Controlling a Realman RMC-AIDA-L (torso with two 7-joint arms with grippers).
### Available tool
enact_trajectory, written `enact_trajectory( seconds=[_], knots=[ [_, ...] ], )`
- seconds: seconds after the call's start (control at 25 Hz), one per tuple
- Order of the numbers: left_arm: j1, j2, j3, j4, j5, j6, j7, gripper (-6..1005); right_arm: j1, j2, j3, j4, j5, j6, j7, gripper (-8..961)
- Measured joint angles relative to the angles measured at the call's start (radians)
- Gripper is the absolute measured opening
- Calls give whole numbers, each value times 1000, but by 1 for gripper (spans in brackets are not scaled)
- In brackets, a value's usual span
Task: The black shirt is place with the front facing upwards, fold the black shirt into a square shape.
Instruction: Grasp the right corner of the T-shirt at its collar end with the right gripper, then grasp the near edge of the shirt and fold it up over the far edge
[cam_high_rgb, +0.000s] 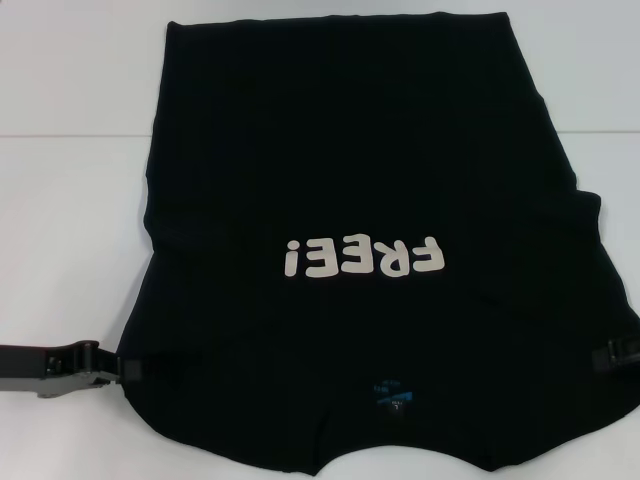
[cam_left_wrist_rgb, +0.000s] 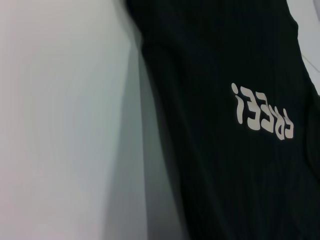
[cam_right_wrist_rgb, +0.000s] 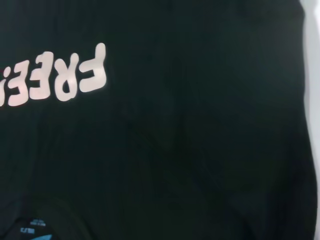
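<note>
This looks like a robot test bench in a lab rather than a home — a plain white desk (cam_high_rgb: 70, 200) fills every view, smooth and unmarked, with no wall, furniture or household clutter around it. The only things on it are a black shirt (cam_high_rgb: 350, 180) spread flat and two dark mechanical arms reaching in from the near corners — the bare, staged look of a place set up for trials.

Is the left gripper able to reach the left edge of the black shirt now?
Probably yes. The left gripper is already at the near left edge of the black shirt, low on the white table, and nothing lies between them.
</note>
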Motion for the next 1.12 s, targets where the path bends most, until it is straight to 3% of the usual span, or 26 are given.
enact_trajectory(
  seconds=[0.4,0.84,0.92,1.12],
  knots=[
    [0,0,0,-2,-3,1,9,-1,7,12,-25,-8,-7,22,-9,741],
    [0,0,-11,-4,-3,7,10,-1,7,11,-31,-9,-7,23,-13,287],
    [0,0,-11,-4,-3,8,11,-2,7,10,-31,-9,-7,23,-14,64],
    [0,0,-11,-4,-3,14,12,-2,9,3,-34,-10,-7,19,-16,46]
  ],
)
